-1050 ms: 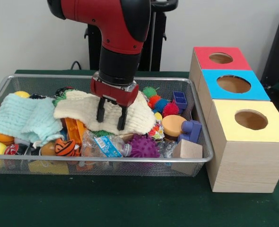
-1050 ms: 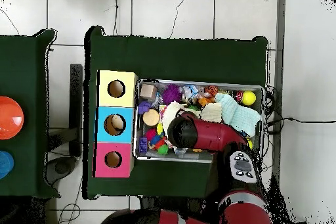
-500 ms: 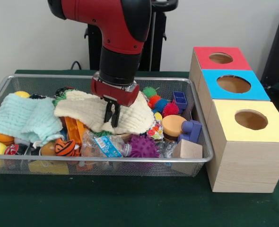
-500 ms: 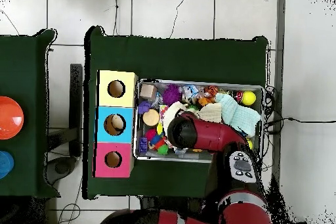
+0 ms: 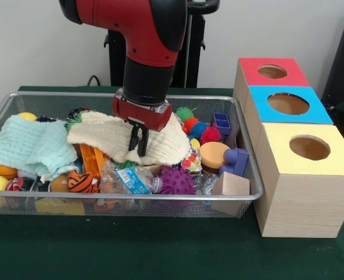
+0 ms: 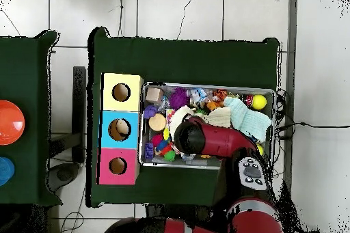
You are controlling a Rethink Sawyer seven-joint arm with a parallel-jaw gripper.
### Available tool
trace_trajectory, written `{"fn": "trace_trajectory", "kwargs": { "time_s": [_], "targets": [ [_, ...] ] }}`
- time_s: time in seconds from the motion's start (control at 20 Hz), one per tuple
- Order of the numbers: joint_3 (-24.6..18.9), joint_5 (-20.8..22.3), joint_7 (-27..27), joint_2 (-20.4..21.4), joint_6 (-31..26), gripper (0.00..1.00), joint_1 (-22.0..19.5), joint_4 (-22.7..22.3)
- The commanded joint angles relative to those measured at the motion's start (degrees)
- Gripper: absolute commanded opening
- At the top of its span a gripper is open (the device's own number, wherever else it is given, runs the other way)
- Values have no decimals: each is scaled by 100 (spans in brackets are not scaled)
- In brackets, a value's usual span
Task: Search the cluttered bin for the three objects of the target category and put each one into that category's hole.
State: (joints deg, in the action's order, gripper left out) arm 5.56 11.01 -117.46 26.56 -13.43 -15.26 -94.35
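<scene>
the gripper [image 5: 139, 140] is clenching a fold of the cream cloth [image 5: 111, 137] inside the wire bin [image 5: 160, 200], beside the mint cloth [image 5: 29, 146].

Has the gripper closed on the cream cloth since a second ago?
Yes. The gripper fingers have shut, pinching the cream cloth; against the bin rim it hasn't shifted sideways.

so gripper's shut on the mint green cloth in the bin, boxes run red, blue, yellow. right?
Not quite. The front view shows the gripper shut on the cream cloth, not the mint green cloth, which lies untouched beside it toward the end of the bin away from the boxes. The rest holds: red box, blue box, yellow box.
</scene>
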Motion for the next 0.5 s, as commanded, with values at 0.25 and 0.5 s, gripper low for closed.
{"fn": "trace_trajectory", "kwargs": {
  "time_s": [0.25, 0.5],
  "targets": [
    [-135, 96, 569, 1197, -2340, 0, -186, -309],
    [-204, 305, 1078, 1489, -3195, 0, -358, 162]
  ]
}}
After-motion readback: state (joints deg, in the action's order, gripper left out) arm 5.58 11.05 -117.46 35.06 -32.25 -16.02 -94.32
